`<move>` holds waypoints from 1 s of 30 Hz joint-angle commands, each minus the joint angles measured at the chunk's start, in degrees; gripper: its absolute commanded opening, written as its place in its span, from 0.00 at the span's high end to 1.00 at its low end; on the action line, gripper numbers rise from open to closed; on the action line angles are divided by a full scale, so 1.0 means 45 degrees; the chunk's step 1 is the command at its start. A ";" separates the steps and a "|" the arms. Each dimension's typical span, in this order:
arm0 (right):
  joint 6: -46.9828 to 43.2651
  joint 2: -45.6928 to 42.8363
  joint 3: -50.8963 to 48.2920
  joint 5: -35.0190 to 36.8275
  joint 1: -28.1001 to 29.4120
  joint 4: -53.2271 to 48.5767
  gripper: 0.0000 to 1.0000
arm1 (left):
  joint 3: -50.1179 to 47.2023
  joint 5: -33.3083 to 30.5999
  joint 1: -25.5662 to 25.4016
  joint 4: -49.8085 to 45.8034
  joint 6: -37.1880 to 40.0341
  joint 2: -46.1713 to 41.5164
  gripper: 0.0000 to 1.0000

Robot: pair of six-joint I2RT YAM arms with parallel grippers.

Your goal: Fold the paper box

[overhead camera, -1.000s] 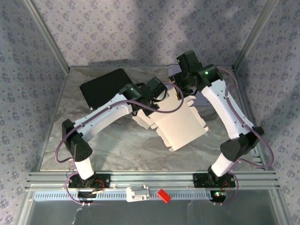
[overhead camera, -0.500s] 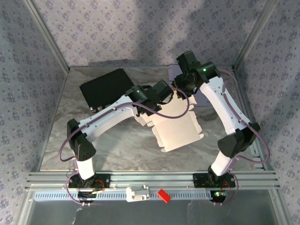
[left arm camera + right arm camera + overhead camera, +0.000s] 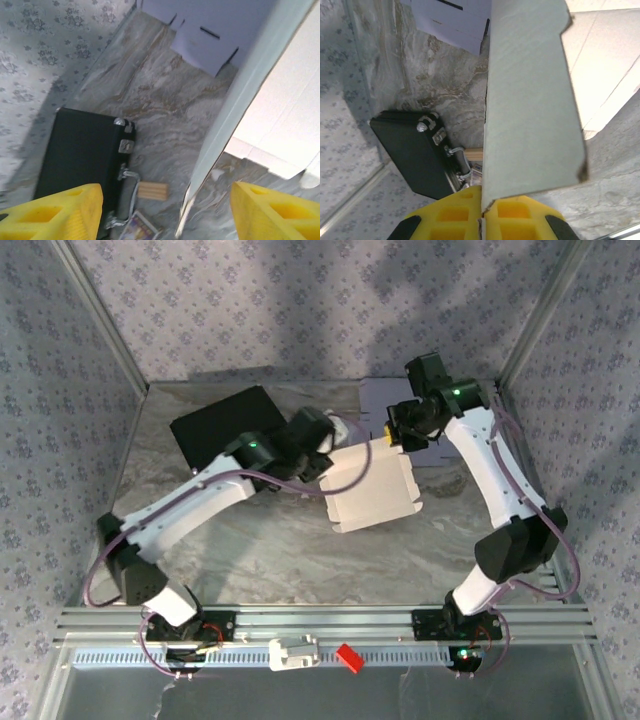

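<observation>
The paper box sits just past the middle of the table, toward 1 o'clock in the top view. It is a pale, partly raised blank, nearly square from above, with its sides skewed to run roughly from 11 to 5. Both arms meet it at its far edge. The right gripper is at the box's 1 o'clock corner. In its wrist view the yellow fingers are pinched together on the bottom edge of an upright grey panel.

The left gripper is at the box's 10 o'clock corner with its fingers spread wide. A thin panel edge runs up between them, touching neither. So the loose side lies straight ahead of the left arm, which is probably the arm to take the next fold while the right one anchors.

The surface is smooth, marble-patterned and likely slippery under card. A black case lies at 10 o'clock, close beside the left wrist, with a small wooden block by its latches. A flat lilac sheet lies at 2. Papered walls close in around the table.
</observation>
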 commanded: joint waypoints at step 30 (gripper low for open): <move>0.0370 -0.1074 -0.2226 -0.3422 -0.2323 0.1018 1.00 | -0.8630 0.9458 0.5055 1.1683 -0.0589 -0.1468 0.34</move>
